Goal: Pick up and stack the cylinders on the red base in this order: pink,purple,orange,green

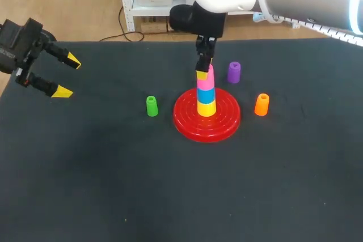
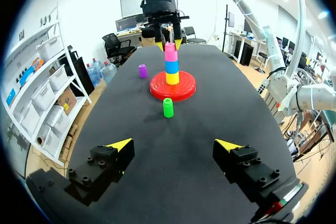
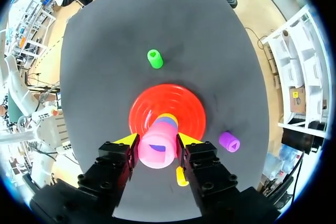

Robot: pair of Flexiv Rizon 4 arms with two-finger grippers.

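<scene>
Right gripper [image 3: 156,141] is pinching the pink cylinder [image 3: 156,153] between both fingers, on top of the blue-and-yellow stack [image 1: 206,101]. Red base [image 3: 191,111] is lying directly beneath. Purple cylinder [image 3: 229,141] is standing beside the gripper, green cylinder [image 3: 155,59] ahead. Left gripper [image 2: 173,148] is hanging spread, well apart.

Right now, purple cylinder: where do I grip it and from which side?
Come straight down from above, probably with the right pincer, which is nearest, and close on the upper side wall of the purple cylinder. It stands upright, open end up, apart from the red base, so both sides are free.
</scene>
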